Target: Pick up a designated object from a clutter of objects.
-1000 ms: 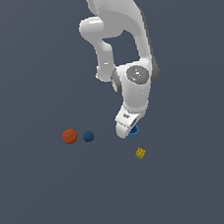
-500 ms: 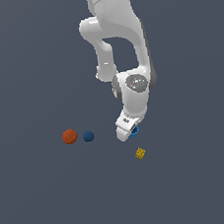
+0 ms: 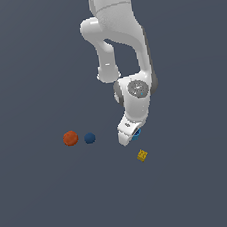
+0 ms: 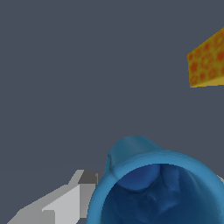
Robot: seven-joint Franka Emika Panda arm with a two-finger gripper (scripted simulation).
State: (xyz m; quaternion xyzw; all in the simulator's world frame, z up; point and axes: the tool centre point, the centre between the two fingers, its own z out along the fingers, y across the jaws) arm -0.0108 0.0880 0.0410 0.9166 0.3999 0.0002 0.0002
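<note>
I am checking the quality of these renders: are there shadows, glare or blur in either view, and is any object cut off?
Exterior view: flat, even light, no cast shadows under the orange ball or dark blue ball; sharp, though the tool hides most of the blue cup. Wrist view: no glare or blur, but the cup and yellow block are cropped by the frame edges.

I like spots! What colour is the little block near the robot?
The small yellow block has orange-red spots, clearest in the wrist view.

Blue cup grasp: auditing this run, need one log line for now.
pincer at blue cup | closure: unclear | yellow block beside | balls apart
</note>
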